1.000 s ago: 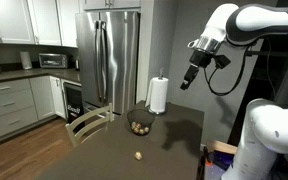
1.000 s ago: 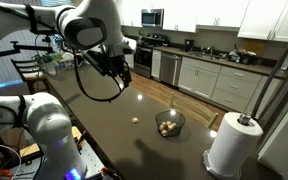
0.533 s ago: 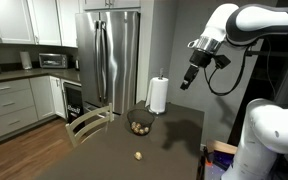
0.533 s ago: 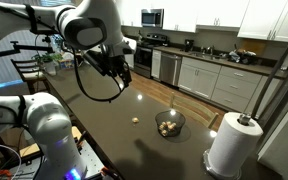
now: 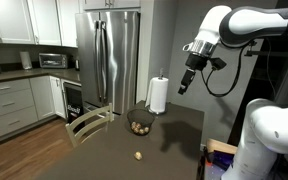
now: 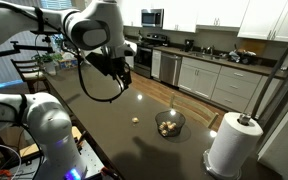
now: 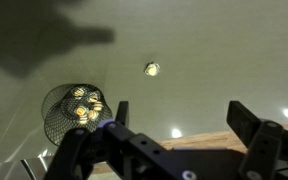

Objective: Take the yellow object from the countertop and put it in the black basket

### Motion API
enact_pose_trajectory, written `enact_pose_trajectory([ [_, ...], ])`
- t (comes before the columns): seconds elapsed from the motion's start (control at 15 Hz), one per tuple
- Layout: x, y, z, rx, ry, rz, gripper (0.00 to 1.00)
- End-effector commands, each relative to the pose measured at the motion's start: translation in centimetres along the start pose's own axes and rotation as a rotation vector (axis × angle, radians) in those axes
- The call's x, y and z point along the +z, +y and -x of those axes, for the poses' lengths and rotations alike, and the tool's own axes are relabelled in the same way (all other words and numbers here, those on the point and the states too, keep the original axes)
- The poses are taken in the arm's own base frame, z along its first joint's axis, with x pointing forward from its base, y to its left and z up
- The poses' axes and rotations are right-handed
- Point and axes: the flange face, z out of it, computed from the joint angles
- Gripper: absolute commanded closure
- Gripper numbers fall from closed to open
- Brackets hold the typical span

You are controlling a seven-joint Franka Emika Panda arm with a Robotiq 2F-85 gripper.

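Observation:
The yellow object (image 5: 138, 155) is a tiny pale lump lying on the dark countertop (image 5: 174, 150); it shows in both exterior views (image 6: 135, 121) and in the wrist view (image 7: 152, 69). The black basket (image 5: 140, 123) is a round wire bowl with small pale items inside, seen also in an exterior view (image 6: 169, 124) and in the wrist view (image 7: 74, 109). My gripper (image 5: 182, 86) hangs high above the countertop, well away from both; it also shows in an exterior view (image 6: 123, 81). In the wrist view the gripper (image 7: 179, 115) is open and empty.
A tall white paper-towel roll (image 5: 158, 96) stands by the basket, also in an exterior view (image 6: 232, 143). A wooden chair (image 5: 88, 125) sits at the countertop's edge. A steel refrigerator (image 5: 109, 60) and kitchen cabinets (image 6: 214, 78) lie beyond.
The arm has shifted slightly: the gripper moved a little to the left in one exterior view. The yellow object and basket have not moved.

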Motion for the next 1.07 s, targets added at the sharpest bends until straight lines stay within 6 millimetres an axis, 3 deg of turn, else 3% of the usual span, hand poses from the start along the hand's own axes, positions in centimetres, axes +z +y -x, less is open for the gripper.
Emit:
enact_pose_trajectory([
  [0.0,1.7,-1.3,-1.8,0.005,-0.066,0.027,0.00],
  [0.47,8.0,-4.0,-5.2,0.002,-0.246,0.105,0.00],
  [1.0,15.3,-5.8,-11.8,0.035,-0.363,0.197,0.00],
])
